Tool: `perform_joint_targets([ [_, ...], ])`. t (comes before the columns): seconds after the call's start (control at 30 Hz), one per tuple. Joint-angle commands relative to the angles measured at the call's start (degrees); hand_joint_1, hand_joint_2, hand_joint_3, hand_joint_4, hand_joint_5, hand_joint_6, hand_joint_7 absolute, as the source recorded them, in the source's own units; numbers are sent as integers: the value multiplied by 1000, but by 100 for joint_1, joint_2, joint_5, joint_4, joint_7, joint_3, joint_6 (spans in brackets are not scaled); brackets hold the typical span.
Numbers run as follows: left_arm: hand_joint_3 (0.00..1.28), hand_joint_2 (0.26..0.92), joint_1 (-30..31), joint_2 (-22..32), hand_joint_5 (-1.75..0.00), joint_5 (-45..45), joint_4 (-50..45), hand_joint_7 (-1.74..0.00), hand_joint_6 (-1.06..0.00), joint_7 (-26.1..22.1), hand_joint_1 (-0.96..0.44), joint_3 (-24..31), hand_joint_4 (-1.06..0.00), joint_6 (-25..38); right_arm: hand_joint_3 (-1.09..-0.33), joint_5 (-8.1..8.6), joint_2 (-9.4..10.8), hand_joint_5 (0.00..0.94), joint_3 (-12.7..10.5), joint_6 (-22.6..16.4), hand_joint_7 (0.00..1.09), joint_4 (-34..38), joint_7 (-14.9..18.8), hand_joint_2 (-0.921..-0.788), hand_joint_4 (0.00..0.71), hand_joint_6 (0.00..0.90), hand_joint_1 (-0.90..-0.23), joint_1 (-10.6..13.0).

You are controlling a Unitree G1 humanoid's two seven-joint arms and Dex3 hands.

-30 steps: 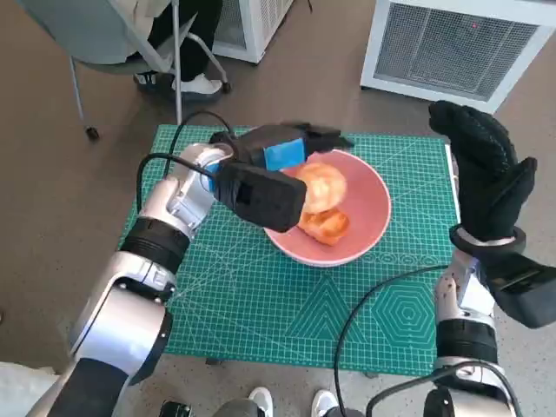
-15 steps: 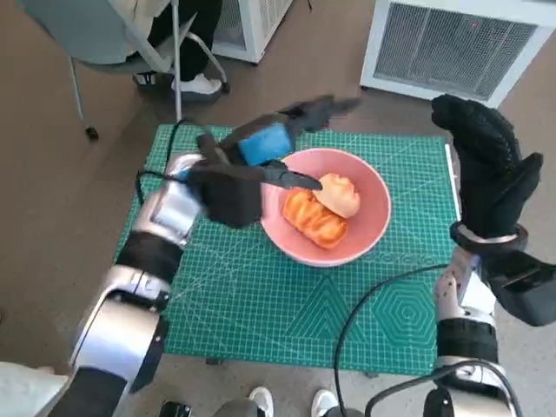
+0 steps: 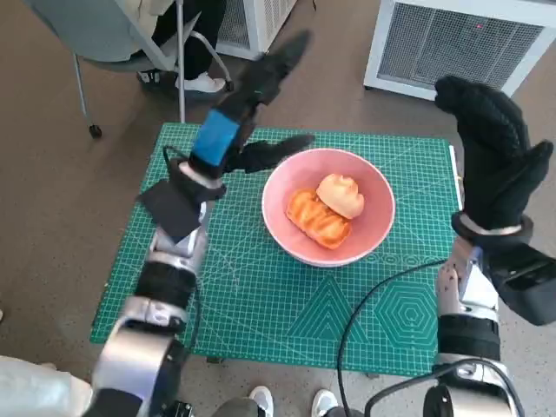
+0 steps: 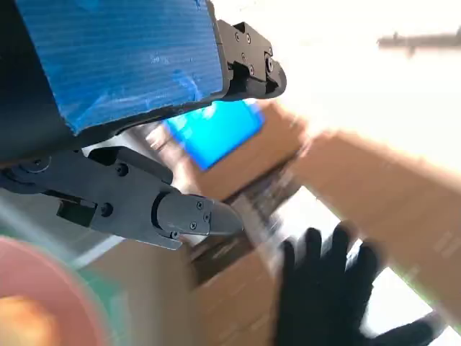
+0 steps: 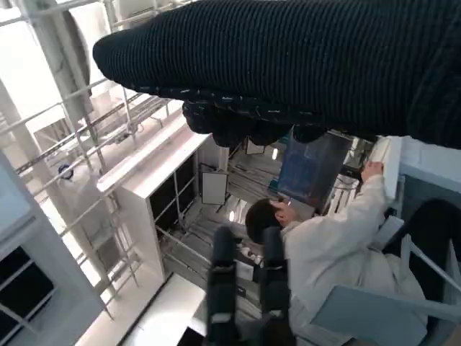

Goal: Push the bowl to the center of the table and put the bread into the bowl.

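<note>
The pink bowl [image 3: 375, 228] sits on the green mat, a little right of its middle. Two bread pieces lie inside it: an orange one [image 3: 317, 219] and a paler one [image 3: 340, 195], touching. My left hand [image 3: 233, 126] is raised above the mat's far left, clear of the bowl, with its fingers spread and nothing in them. In the left wrist view its blue-taped back [image 4: 122, 58] and black fingers [image 4: 144, 209] hold nothing, and the bowl's rim [image 4: 65, 285] shows blurred. My right hand [image 3: 491, 161] is held up beside the table's right edge, open and holding nothing.
The green cutting mat [image 3: 261, 295] covers the small table. A black cable [image 3: 369, 300] crosses its near right part. A chair [image 3: 113, 35] and a person's shoes [image 3: 201, 83] are beyond the far left corner, a white grilled unit [image 3: 460, 43] beyond the far right. A person in white [image 5: 324, 245] sits nearby.
My left hand has lifted off the bowl and swung up toward the far left, leaving the bread in the bowl. The right hand has barely moved.
</note>
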Motion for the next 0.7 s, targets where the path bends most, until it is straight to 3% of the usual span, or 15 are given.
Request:
perform_joint_targets([
  [0.03, 374, 921, 313, -226, -15, -20, -581, -405, -154, 382, -366, 89, -285, -62, -736, -124, -12, 1, 87, 213, 32, -214, -150, -921, 392, 360, -616, -34],
  [0.13, 410, 921, 483, -290, -6, 22, -890, -581, -52, 560, -381, 102, -274, -11, -738, -126, 10, 0, 142, 335, 32, -388, -191, -921, 387, 361, -608, -57],
  [0.23, 439, 921, 608, -308, -2, 30, -1144, -634, -16, 647, -409, 96, -258, 90, -741, -144, 17, 0, 188, 427, 32, -538, -227, -921, 383, 361, -601, -55],
  [0.7, 503, 921, 1036, -272, 0, -90, -2105, -631, 1, 625, -429, 38, -214, 608, -746, -350, -35, 0, 334, 429, 33, -647, -279, -921, 372, 363, -601, -83],
])
